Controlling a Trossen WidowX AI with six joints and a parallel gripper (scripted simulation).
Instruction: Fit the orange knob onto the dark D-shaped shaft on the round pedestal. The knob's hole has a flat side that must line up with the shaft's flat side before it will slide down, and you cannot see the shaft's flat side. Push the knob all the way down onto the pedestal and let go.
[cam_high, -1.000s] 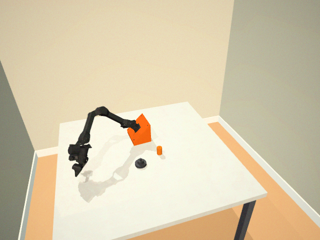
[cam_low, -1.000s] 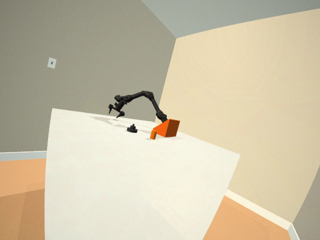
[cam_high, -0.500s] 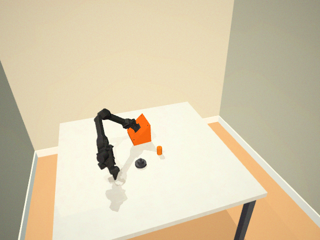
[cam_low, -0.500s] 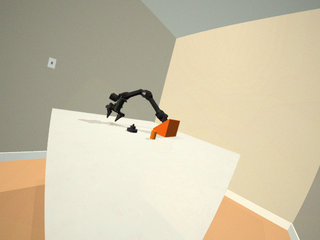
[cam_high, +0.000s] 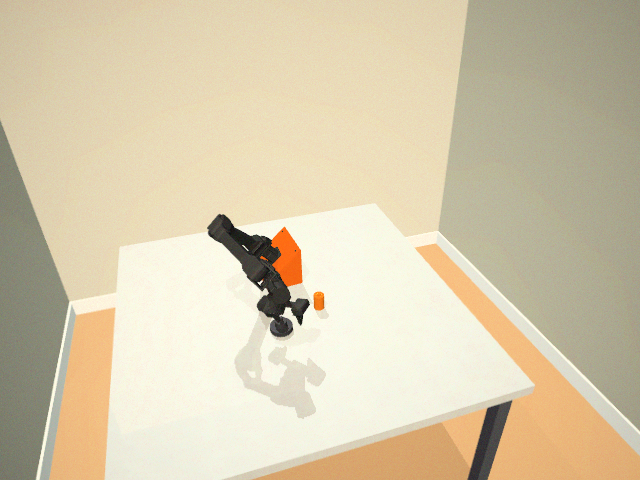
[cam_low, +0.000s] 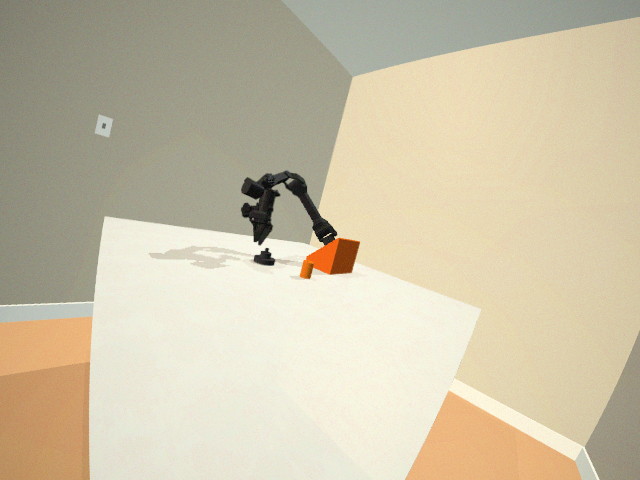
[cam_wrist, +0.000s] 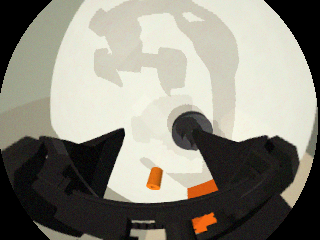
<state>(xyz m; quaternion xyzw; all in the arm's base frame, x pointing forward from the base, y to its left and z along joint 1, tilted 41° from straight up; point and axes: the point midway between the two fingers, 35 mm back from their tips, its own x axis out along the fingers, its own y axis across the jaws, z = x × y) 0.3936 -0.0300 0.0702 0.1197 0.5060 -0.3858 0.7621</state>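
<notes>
The orange knob (cam_high: 318, 301) (cam_low: 306, 269) (cam_wrist: 155, 178) stands upright on the table, apart from the pedestal. The dark round pedestal (cam_high: 282, 333) (cam_low: 264, 260) (cam_wrist: 202, 121) sits on the table with its short shaft (cam_low: 266, 251) pointing up. My gripper (cam_high: 290, 321) (cam_low: 258, 242) (cam_wrist: 159, 132) is open and empty, pointing down above the table close to the pedestal. In the wrist view the right fingertip covers part of the pedestal, and the knob shows between the fingers, lower in the picture. The shaft's flat side and the underside of the knob cannot be seen.
The orange wedge-shaped block (cam_high: 293, 264) (cam_low: 345, 256) (cam_wrist: 202, 189) at the arm's base stands behind the knob in the top view. The white table (cam_high: 403, 330) (cam_low: 258, 351) carries everything. The arm's shadow falls beside the pedestal.
</notes>
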